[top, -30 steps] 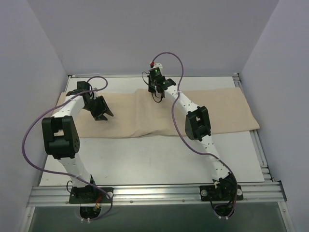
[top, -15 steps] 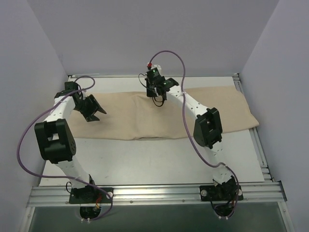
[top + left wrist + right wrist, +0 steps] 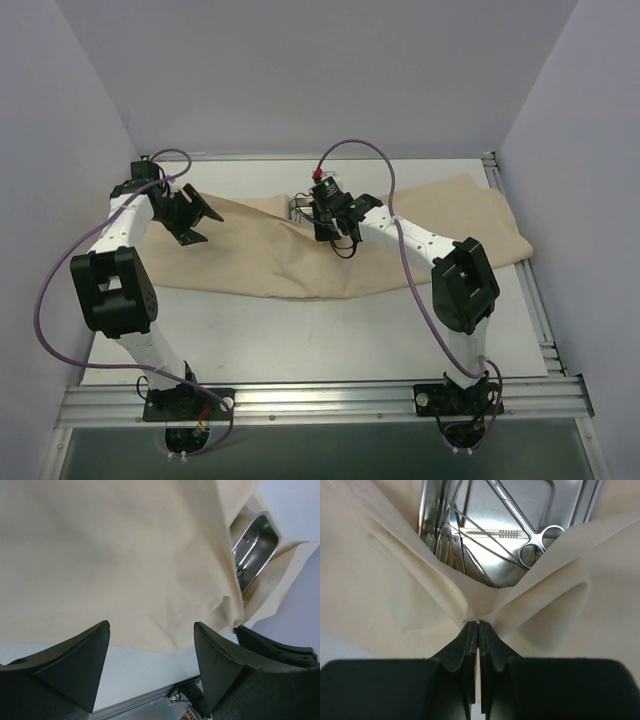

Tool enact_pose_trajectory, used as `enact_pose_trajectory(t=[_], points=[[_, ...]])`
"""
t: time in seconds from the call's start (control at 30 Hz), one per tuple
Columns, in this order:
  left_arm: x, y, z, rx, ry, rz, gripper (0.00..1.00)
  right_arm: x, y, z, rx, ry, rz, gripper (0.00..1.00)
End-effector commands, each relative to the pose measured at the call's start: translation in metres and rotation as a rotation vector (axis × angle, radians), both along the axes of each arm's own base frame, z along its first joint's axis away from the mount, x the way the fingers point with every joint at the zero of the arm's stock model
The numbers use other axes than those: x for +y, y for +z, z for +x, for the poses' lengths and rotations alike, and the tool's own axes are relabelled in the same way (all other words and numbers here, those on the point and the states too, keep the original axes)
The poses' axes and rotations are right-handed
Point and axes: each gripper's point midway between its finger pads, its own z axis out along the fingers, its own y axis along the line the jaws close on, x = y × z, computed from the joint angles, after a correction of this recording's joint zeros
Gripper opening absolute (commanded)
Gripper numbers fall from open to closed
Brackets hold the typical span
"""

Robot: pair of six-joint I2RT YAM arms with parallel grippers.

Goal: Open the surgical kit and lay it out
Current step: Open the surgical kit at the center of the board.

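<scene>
The beige cloth wrap [image 3: 250, 250] lies across the back of the table. One fold of it is lifted, and under it the steel tray [image 3: 299, 206] shows. My right gripper [image 3: 318, 212] is shut on that fold. In the right wrist view the right gripper [image 3: 478, 624] pinches the cloth [image 3: 380, 590] just in front of the tray [image 3: 530, 500], which holds several slim steel instruments [image 3: 502, 532]. My left gripper [image 3: 203, 225] stands open above the cloth's left part. In the left wrist view the left gripper [image 3: 151, 630] holds nothing, above the cloth [image 3: 115, 555], with the tray [image 3: 255, 545] at upper right.
The white table top [image 3: 300, 340] runs from the cloth to the aluminium rail [image 3: 320, 400] at the near edge, where both arm bases are bolted. Plain walls close in the left, back and right sides. Purple cables loop over both arms.
My right gripper has drawn the pinched cloth fold toward the near side, uncovering the tray. The left gripper has opened wider and moved back and to the left.
</scene>
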Motion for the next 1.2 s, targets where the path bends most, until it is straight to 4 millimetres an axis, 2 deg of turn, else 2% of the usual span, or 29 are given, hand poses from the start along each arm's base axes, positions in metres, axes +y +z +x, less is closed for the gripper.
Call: enact_pose_trajectory(t=[0.0, 0.03, 0.07, 0.17, 0.2, 0.27, 0.3, 0.4, 0.5, 0.57, 0.6, 0.63, 0.67, 0.7, 0.77, 0.8, 0.9, 0.93, 0.97, 1.0, 1.07, 1.1, 1.17], points=[[-0.01, 0.026, 0.031, -0.085, 0.019, -0.049, 0.77, 0.001, 0.019, -0.014, -0.034, 0.003, 0.041, 0.0], [-0.013, 0.021, 0.035, -0.065, 0.036, -0.062, 0.77, 0.001, 0.018, -0.016, -0.032, 0.002, 0.045, 0.0], [-0.014, 0.027, 0.042, -0.076, 0.043, -0.069, 0.77, 0.0, 0.014, -0.02, -0.025, 0.005, 0.044, 0.0], [-0.023, 0.025, 0.055, -0.062, 0.072, -0.084, 0.77, -0.001, 0.012, -0.024, -0.021, 0.009, 0.046, 0.0], [-0.024, 0.031, 0.062, -0.077, 0.079, -0.076, 0.77, -0.001, 0.012, -0.024, -0.027, 0.011, 0.048, 0.0], [-0.03, 0.022, 0.066, -0.039, 0.089, -0.058, 0.77, -0.002, 0.016, -0.026, -0.036, 0.013, 0.053, 0.0], [-0.031, 0.028, 0.072, -0.046, 0.091, -0.045, 0.77, -0.002, 0.015, -0.026, -0.042, 0.013, 0.057, 0.0], [-0.039, -0.001, 0.078, 0.035, 0.091, -0.021, 0.76, -0.004, 0.017, -0.028, -0.054, 0.015, 0.06, 0.0], [-0.039, -0.008, 0.089, 0.042, 0.103, 0.002, 0.74, -0.004, 0.017, -0.03, -0.055, 0.024, 0.063, 0.0], [-0.04, -0.018, 0.096, 0.062, 0.104, 0.013, 0.73, -0.003, 0.019, -0.031, -0.058, 0.029, 0.073, 0.0], [-0.038, -0.03, 0.097, 0.088, 0.106, 0.025, 0.72, -0.001, 0.02, -0.031, -0.061, 0.03, 0.079, 0.0], [-0.038, -0.029, 0.099, 0.088, 0.101, 0.03, 0.72, -0.001, 0.021, -0.031, -0.062, 0.031, 0.081, 0.0], [-0.038, -0.031, 0.101, 0.092, 0.098, 0.033, 0.7, -0.001, 0.02, -0.031, -0.06, 0.029, 0.083, 0.0], [-0.037, -0.038, 0.102, 0.104, 0.094, 0.037, 0.65, 0.0, 0.022, -0.031, -0.064, 0.031, 0.086, 0.0], [-0.037, -0.037, 0.103, 0.098, 0.069, 0.046, 0.54, 0.0, 0.023, -0.032, -0.063, 0.031, 0.088, 0.0], [-0.037, -0.04, 0.101, 0.102, 0.047, 0.056, 0.36, 0.0, 0.022, -0.032, -0.06, 0.031, 0.086, 0.0], [-0.033, -0.039, 0.091, 0.112, 0.003, 0.094, 0.02, 0.0, 0.024, -0.031, -0.062, 0.036, 0.085, 0.0], [-0.027, -0.039, 0.084, 0.113, -0.02, 0.14, 0.02, 0.0, 0.023, -0.031, -0.058, 0.034, 0.08, 0.0], [-0.025, -0.05, 0.068, 0.153, -0.033, 0.157, 0.02, -0.001, 0.026, -0.03, -0.059, 0.027, 0.076, 0.0], [-0.025, -0.034, 0.058, 0.123, -0.04, 0.171, 0.02, -0.004, 0.026, -0.028, -0.061, 0.018, 0.068, 0.03], [-0.024, -0.027, 0.043, 0.095, -0.028, 0.183, 0.02, -0.007, 0.025, -0.026, -0.057, -0.002, 0.057, 0.05], [-0.024, -0.021, 0.017, 0.097, -0.02, 0.183, 0.02, -0.008, 0.026, -0.025, -0.057, -0.013, 0.055, 0.09], [-0.023, -0.014, -0.004, 0.081, 0.016, 0.183, 0.02, -0.017, 0.018, -0.022, -0.019, -0.053, 0.034, 0.2]])
